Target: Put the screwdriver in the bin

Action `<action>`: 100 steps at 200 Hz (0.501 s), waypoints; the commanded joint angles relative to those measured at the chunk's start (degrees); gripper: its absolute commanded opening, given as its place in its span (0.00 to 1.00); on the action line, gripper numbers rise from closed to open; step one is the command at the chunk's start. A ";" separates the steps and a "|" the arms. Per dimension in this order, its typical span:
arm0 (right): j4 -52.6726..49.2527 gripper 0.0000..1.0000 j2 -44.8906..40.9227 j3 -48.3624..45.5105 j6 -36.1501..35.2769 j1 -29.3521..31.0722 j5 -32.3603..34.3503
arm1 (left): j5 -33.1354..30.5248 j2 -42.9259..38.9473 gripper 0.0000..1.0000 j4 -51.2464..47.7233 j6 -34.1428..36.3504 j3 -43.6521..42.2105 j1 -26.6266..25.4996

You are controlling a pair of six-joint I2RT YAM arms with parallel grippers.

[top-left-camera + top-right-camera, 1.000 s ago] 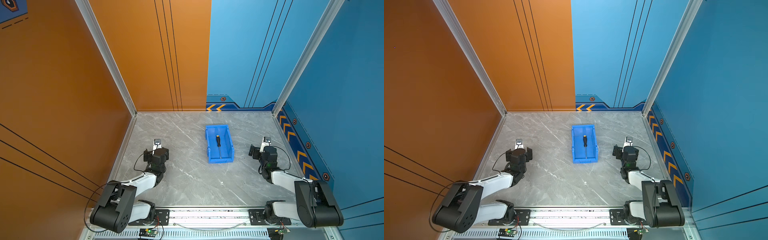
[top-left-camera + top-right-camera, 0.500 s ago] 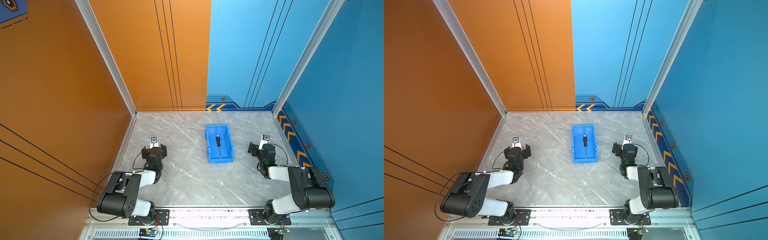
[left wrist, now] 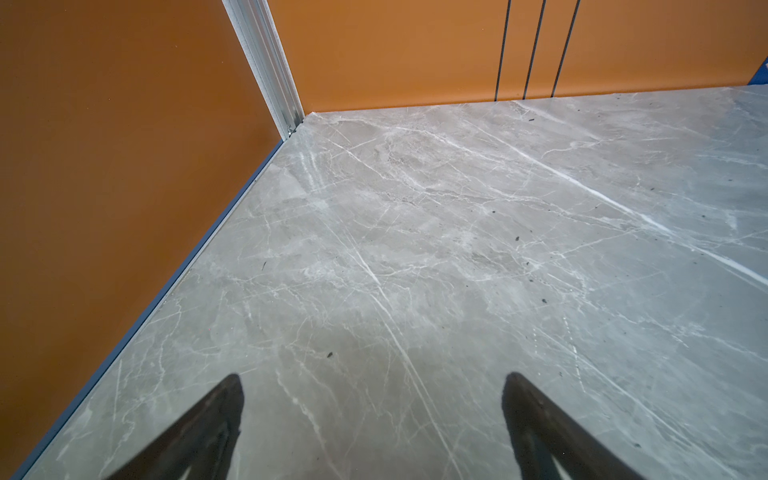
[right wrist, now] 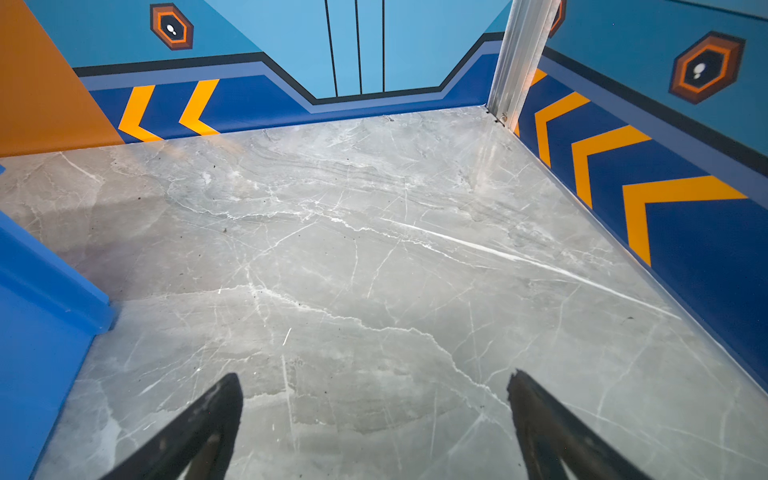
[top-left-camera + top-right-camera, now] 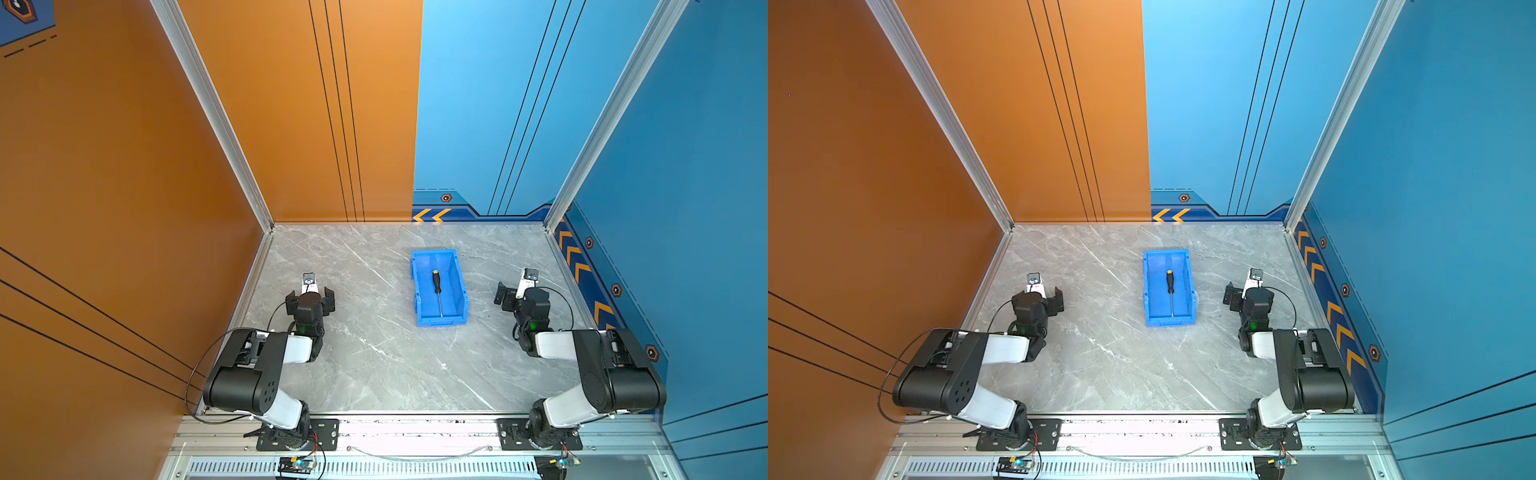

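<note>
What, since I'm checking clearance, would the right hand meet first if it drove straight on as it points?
Nothing close: ahead of the right hand lies bare table, the bin off to its side. Beyond stands the back wall, unless a downward tilt meets the table first.

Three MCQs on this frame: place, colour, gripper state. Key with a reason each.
1. Relative to the bin, the screwdriver lies:
A) beside it
B) inside it
C) across its rim

2. The cap on its handle is:
A) red
B) yellow
C) green

3. The left gripper and right gripper are:
A) both open, empty
B) both shut
C) one holding the screwdriver

Key:
1 B, it rests on the bin's floor.
2 B, yellow end on a black handle.
3 A, wrist views show jaws spread, nothing between.
</note>
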 commanded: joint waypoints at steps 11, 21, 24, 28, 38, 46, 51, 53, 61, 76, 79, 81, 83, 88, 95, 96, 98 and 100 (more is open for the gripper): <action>2.13 1.00 0.89 -0.42 -1.57 0.69 0.83 | 2.46 1.02 0.98 2.86 -0.90 0.34 1.26; 2.14 1.00 0.91 -0.42 -1.52 0.70 0.88 | 2.47 1.21 0.98 3.25 -0.84 0.31 1.25; 2.14 1.00 0.91 -0.44 -1.56 0.70 0.91 | 2.44 1.20 0.98 3.41 -0.79 0.28 1.21; 2.14 1.00 0.89 -0.44 -1.56 0.70 0.91 | 2.38 1.17 0.98 3.51 -0.78 0.21 1.25; 2.14 1.00 0.89 -0.44 -1.59 0.70 0.91 | 1.79 1.30 0.98 3.55 -0.66 0.22 0.82; 2.25 1.00 0.89 -0.44 -1.61 0.70 0.79 | 0.77 1.50 0.98 4.53 0.15 -0.04 0.01; 2.67 1.00 1.01 -0.65 -1.66 0.70 0.53 | 0.68 1.57 0.98 5.22 0.31 -0.26 -0.14; 2.99 1.00 1.10 -0.76 -1.72 0.70 0.46 | 0.71 1.64 0.98 5.27 0.42 -0.32 -0.08; 3.99 1.00 1.24 -1.15 -1.81 0.70 0.33 | 0.76 1.57 0.98 5.23 0.44 -0.29 -0.15; 3.62 1.00 1.16 -1.03 -1.77 0.70 0.37 | 0.72 1.57 0.98 5.23 0.53 -0.34 -0.18; 3.71 1.00 1.23 -1.05 -1.78 0.70 0.36 | 0.73 1.61 0.98 5.23 0.54 -0.30 -0.19; 3.72 1.00 1.17 -0.97 -1.81 0.70 0.35 | 0.73 1.67 0.98 5.23 0.49 -0.26 -0.20; 3.65 1.00 1.16 -0.99 -1.77 0.70 0.31 | 0.66 1.64 0.98 5.23 0.51 -0.30 -0.19; 3.56 1.00 1.16 -0.97 -1.84 0.70 0.35 | 0.68 1.66 0.98 5.23 0.49 -0.34 -0.24; 3.63 1.00 1.16 -0.97 -1.76 0.70 0.38 | 0.72 1.60 0.98 5.23 0.49 -0.27 -0.22; 3.63 1.00 1.16 -0.97 -1.76 0.70 0.42 | 0.68 1.60 0.98 5.23 0.52 -0.31 -0.23; 3.59 1.00 1.16 -0.97 -1.76 0.70 0.41 | 0.72 1.60 0.98 5.23 0.53 -0.33 -0.21; 3.55 1.00 1.16 -0.95 -1.76 0.70 0.35 | 0.70 1.62 0.98 5.23 0.54 -0.34 -0.23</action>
